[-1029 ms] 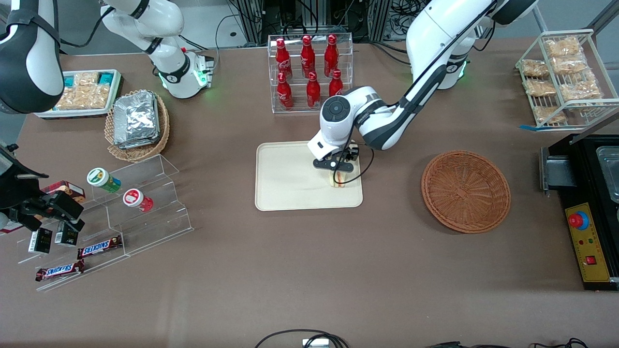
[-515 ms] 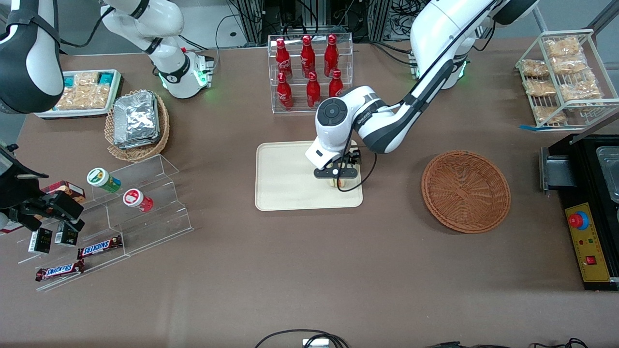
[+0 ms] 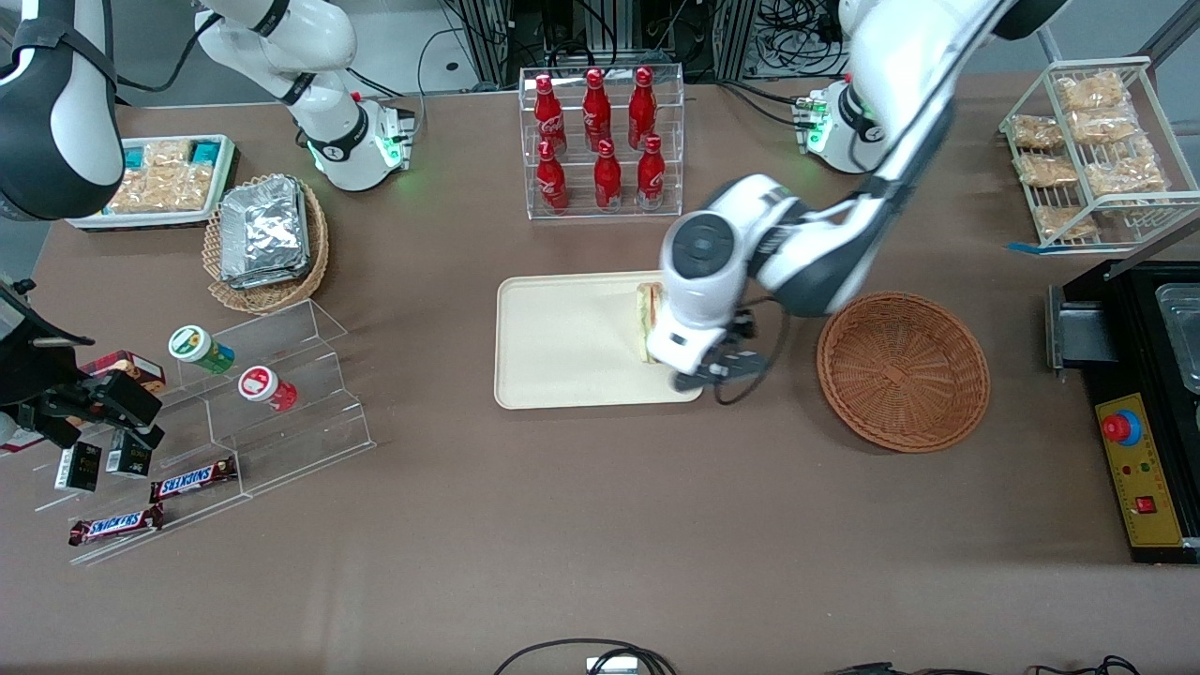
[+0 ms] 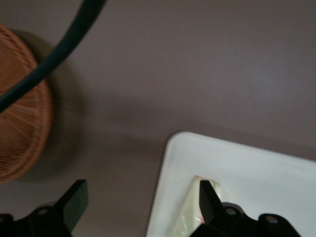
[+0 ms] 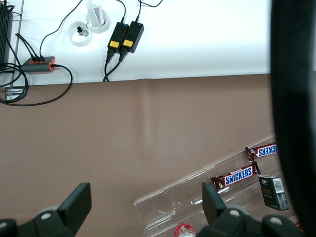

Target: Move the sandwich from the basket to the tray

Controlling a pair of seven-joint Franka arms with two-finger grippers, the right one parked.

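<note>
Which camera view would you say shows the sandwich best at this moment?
The front view: the sandwich lies on the tray, beside the open gripper. The left wrist view catches only one edge past a finger; the right wrist view shows none of it.

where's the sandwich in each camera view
Front view: sandwich lies on the tray, partly under the arm.
Left wrist view: sandwich on the tray, by one finger of the open gripper.
Right wrist view: not in it.
Shared landmark: the basket.
</note>
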